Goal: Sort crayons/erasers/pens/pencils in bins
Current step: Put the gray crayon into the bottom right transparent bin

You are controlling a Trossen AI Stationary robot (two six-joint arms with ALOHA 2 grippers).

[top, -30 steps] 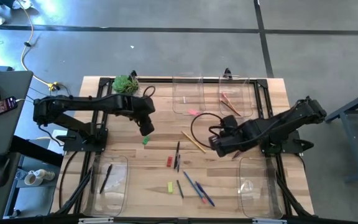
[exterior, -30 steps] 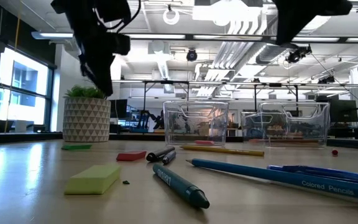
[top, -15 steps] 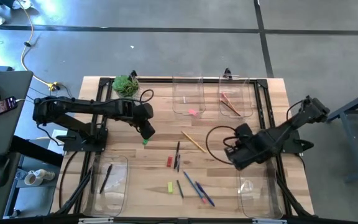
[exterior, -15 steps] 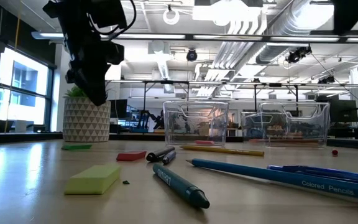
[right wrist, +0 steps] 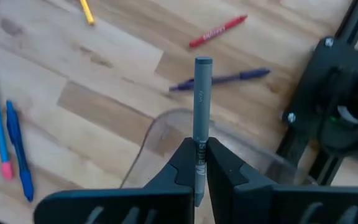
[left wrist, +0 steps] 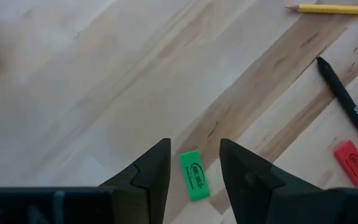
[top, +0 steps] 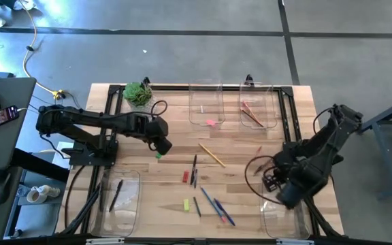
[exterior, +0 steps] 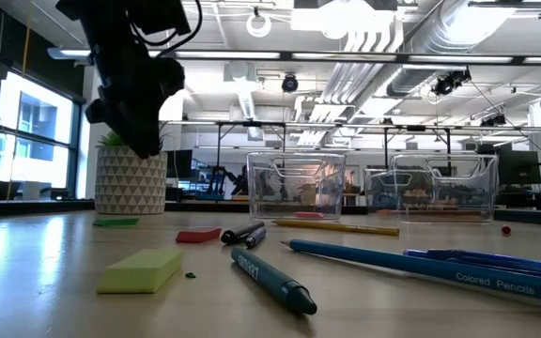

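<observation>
Left arm stretches across the bench from 9 o'clock, elbow low. Left end effector points down over the green eraser, fingers released and straddling it, not touching. In the high view that eraser lies just at 6 o'clock of the end effector.

Right arm folds back toward 4 o'clock. Right end effector is clenched on a grey crayon that sticks straight out past the fingertips, hovering over the rim of the near-right bin.

Around: red eraser and yellow-green eraser near bench centre, black pen just beside the red one. Yellow pencil at 12 o'clock of those. Blue pencil and blue pen toward 6 o'clock. Near-left bin holds a dark stick. Far bins at 12 o'clock: one with a pink eraser, the next bin with pencils. Red crayon and purple pen lie on the bench beyond the grey crayon. Potted plant at 11 o'clock.
</observation>
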